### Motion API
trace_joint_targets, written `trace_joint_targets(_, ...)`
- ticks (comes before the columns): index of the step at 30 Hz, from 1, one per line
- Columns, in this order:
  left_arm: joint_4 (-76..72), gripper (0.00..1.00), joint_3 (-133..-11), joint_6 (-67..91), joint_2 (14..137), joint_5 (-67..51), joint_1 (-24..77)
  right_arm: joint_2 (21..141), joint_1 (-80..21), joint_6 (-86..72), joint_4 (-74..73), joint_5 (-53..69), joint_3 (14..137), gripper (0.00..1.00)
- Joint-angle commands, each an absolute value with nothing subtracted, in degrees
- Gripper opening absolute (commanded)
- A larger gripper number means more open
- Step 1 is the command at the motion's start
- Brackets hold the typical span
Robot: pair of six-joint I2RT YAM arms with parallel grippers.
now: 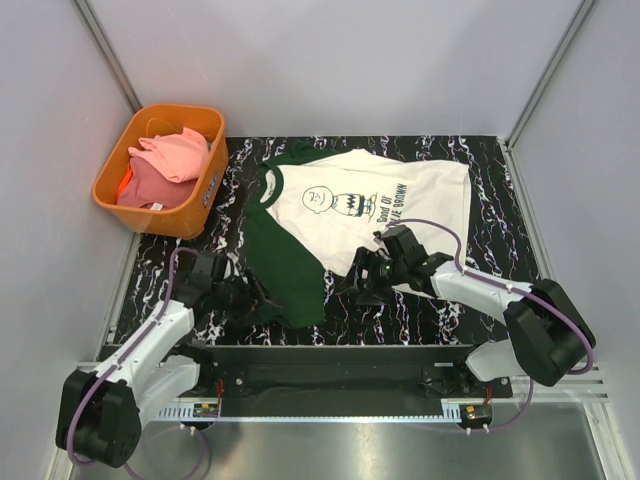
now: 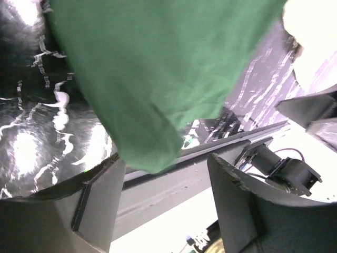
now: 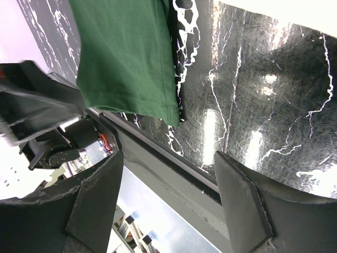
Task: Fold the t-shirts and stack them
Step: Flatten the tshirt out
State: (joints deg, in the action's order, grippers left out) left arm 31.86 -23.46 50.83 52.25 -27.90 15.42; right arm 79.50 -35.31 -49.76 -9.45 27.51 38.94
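Cream t-shirt (image 1: 400, 190) spread out, jaws parted

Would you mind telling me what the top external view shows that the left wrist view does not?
Only the top external view shows the orange basket holding pink shirts at the rear left, the cream shirt with its cartoon print, and the right hand at that shirt's near edge. Only the left wrist view shows the left hand close up, open with nothing pinched. Both show the green sleeve and the black marbled table.
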Motion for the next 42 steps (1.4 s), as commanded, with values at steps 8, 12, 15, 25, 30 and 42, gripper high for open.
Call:
trace_joint_targets(8,45.0,0.82,-38.1,45.1,56.2,-12.5,15.6,77.9,-35.9,-49.5,-9.2,26.9,40.3,0.77)
trace_joint_targets(12,45.9,0.78,-36.4,44.6,56.9,-12.1,11.7,78.0,-35.9,-49.1,-9.6,27.1,40.5,0.77)
trace_joint_targets(15,45.9,0.67,-35.1,44.6,57.7,-12.0,11.1,77.9,-35.9,-48.7,-9.8,27.1,40.2,0.77)
trace_joint_targets(25,46.0,0.33,-29.3,47.8,56.9,-13.3,11.8,78.5,-35.9,-48.3,-9.9,27.3,39.7,0.77)
trace_joint_targets(30,46.6,0.40,-28.1,52.3,57.6,-10.6,18.8,78.3,-35.9,-50.4,-11.7,23.7,39.9,0.75)
trace_joint_targets(42,46.7,0.47,-27.5,54.0,61.8,-7.8,19.1,73.0,-35.9,-53.3,-31.6,4.9,46.0,0.75)
